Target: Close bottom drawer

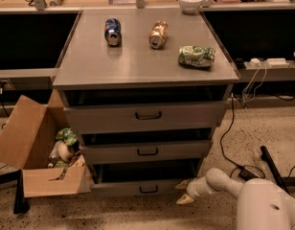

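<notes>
The bottom drawer (pixel 138 188) is the lowest of three grey drawers in the cabinet. It stands pulled out, with a dark gap above its short front panel and a small dark bar handle (pixel 148 189) at its centre. My gripper (pixel 184 192) is low at the right, just off the right end of the bottom drawer's front. Its two pale fingertips (pixel 185 200) are spread apart and hold nothing. The white arm (pixel 224 183) reaches in from the lower right.
The middle drawer (pixel 146 151) and top drawer (pixel 147 115) also stand pulled out. An open cardboard box (pixel 39 150) of rubbish sits left of the cabinet. Two cans (pixel 112 31) and a crumpled bag (pixel 197 56) lie on the cabinet top. Cables (pixel 233 147) run on the floor at right.
</notes>
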